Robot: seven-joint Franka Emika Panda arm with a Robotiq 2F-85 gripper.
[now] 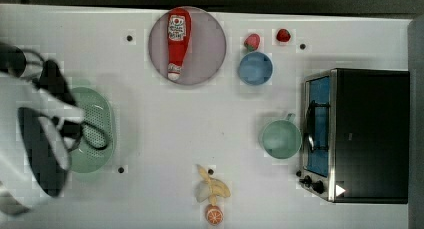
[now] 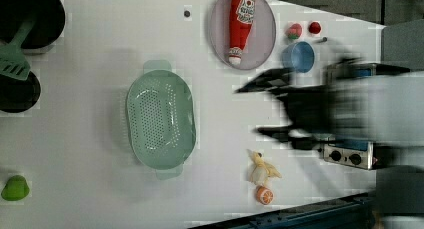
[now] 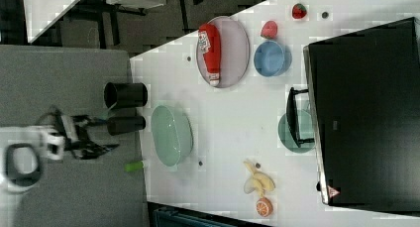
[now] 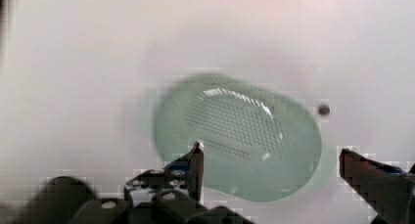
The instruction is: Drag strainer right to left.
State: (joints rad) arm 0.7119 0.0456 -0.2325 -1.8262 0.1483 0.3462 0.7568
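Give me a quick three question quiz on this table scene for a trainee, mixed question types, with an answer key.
1. True or false: the gripper is closed on the strainer.
2. What lies on the plate? A) banana B) ketchup bottle C) blue bowl
3. Fill in: in the top view, the green cup sits right beside the ____.

Key:
1. False; the jaws are open and hold nothing.
2. B, the ketchup bottle.
3. Toaster oven.

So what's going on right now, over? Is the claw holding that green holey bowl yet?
Gripper open, empty, above the strainer. Strainer flat on the table, untouched. Nothing close around it.
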